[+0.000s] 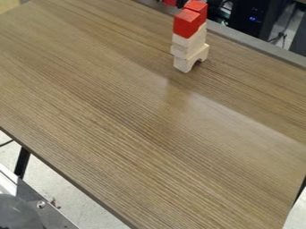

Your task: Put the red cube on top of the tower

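Observation:
A tower of pale wooden blocks (190, 46) stands upright near the table's far edge, right of the middle. Its lowest piece is an arch (186, 62) with the opening facing right. On the left part of the stack's top rests a red cube (186, 23). Close behind it and to the right is a second red block (197, 7), also at the top of the tower. Whether the two red pieces touch, I cannot tell.
The wood-grain table (131, 120) spans most of the view. Beyond its far edge are a dark computer case (258, 17) and cables. A metal plate (37, 203) lies past the near edge at lower left.

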`<state>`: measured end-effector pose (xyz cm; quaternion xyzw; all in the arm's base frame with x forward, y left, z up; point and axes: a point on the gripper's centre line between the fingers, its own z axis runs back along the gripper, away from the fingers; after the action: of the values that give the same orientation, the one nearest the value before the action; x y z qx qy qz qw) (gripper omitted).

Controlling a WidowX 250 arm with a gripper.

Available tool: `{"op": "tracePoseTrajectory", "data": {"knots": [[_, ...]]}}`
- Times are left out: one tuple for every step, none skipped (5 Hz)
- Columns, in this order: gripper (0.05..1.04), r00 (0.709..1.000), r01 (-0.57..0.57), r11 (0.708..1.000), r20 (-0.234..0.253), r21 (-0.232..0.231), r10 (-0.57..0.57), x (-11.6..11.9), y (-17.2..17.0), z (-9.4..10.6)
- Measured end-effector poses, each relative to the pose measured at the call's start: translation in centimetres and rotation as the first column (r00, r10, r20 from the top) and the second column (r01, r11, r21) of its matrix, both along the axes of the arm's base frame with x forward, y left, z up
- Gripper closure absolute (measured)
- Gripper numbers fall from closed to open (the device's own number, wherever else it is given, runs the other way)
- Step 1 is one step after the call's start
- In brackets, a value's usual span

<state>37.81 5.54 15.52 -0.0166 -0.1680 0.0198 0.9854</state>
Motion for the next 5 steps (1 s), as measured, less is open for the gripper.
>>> {"op": "tracePoseTrajectory", "data": {"knots": [[0.506,1.000,0.005,1.000,-0.020,-0.004,-0.005,0.5,-0.3,-0.3],[0.506,0.999,0.016,1.000,-0.029,-0.007,-0.017,0.8,-0.7,-0.4],[0.506,0.999,0.033,0.999,-0.026,0.001,-0.033,0.9,-1.2,-0.4],[0.506,0.999,0.040,0.999,-0.017,0.009,-0.040,1.0,-1.5,-0.7],[0.506,0.999,0.048,0.999,-0.011,0.016,-0.048,1.1,-1.6,-0.9]]}}
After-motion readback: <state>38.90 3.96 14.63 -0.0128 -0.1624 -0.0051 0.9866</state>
